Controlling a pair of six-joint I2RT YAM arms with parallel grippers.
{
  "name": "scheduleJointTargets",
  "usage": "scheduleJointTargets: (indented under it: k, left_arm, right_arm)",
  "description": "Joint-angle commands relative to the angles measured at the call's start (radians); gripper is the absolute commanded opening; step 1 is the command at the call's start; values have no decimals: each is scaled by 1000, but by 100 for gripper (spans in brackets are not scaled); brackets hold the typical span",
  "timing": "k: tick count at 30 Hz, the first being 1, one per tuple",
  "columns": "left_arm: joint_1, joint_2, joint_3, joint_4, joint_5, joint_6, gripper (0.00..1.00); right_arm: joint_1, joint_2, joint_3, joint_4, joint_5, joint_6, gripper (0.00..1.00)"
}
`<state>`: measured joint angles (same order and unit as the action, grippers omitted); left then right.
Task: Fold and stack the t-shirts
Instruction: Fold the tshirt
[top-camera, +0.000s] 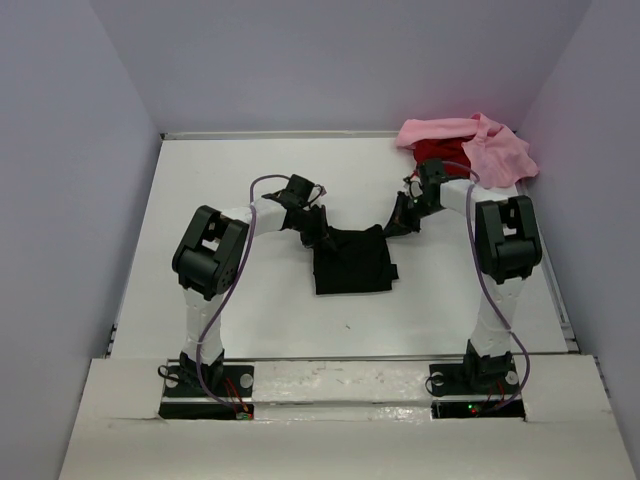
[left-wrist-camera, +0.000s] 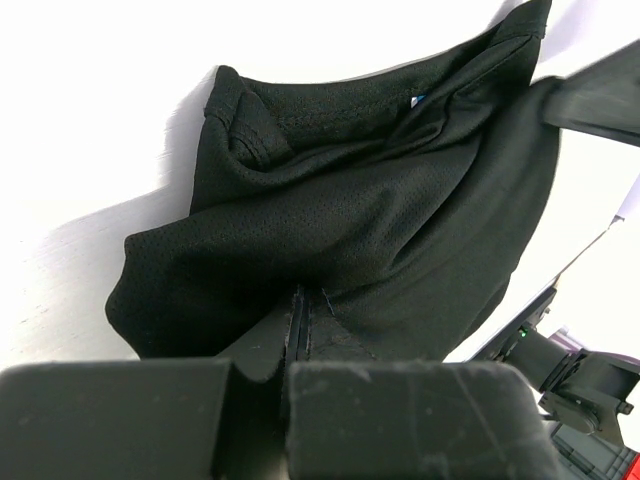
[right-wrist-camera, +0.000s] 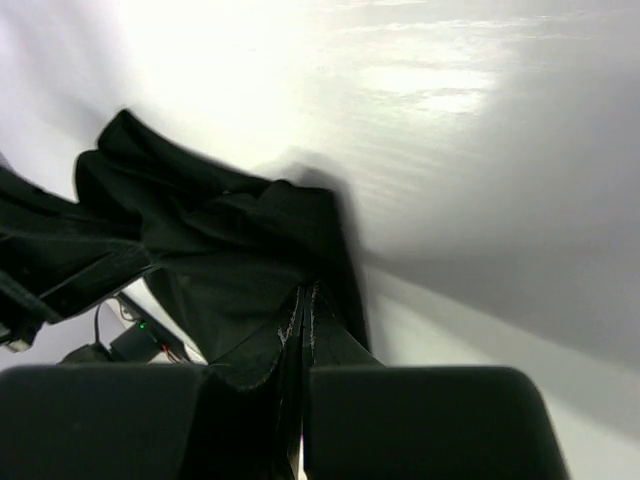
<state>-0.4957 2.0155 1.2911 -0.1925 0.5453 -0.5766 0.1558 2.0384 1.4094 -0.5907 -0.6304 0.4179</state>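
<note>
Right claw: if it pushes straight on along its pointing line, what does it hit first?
The black t-shirt: the right claw is shut on its edge, with bunched cloth directly ahead. Past that looks like the table, though depth is unclear.

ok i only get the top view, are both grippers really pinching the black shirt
Observer: The left wrist view shows the left gripper shut on a fold of the black shirt.
Operator: and the right
Observer: In its own wrist view, the right gripper is shut on the black cloth too.
Operator: where's the neck
Observer: A small neck label shows at the shirt's far edge, away from the left gripper.
</note>
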Motion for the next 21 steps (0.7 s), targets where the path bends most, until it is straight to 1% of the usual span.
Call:
scheduleJointTargets:
  k: [1,7,8,9,10,11,13,20,21]
  left_arm:
    - [3,-24,-15,-32,-41,24,0]
    - [6,-34,-29,-31,-42,29,0]
    - [5,-37,-32,-30,-41,30,0]
    - [6,-38,-32,-31,-41,32,0]
    - [5,-40,-35,-30,-41,32,0]
    - [5,-41,-35,-31,-38,35,0]
    - [6,-44,-36,-32,-39,37,0]
    - [11,-38,-12,-42,-28,43,0]
    - [11,-38,-6,-44,-28,44,0]
  right_arm:
    - [-2,49,20,52,57,-16,0]
    - [-2,91,42,92,58,-5,0]
    - [-2,101,51,92,63,-5,13]
    - [-2,97,59,94,101,-7,23]
    - [-2,88,63,94,119,-8,39]
    - [-2,65,72,92,150,-11,41]
    - [-2,37,106,77,172,-24,53]
    - [-2,-20,278,-96,234,-71,52]
    - [-2,-32,283,-112,239,-71,52]
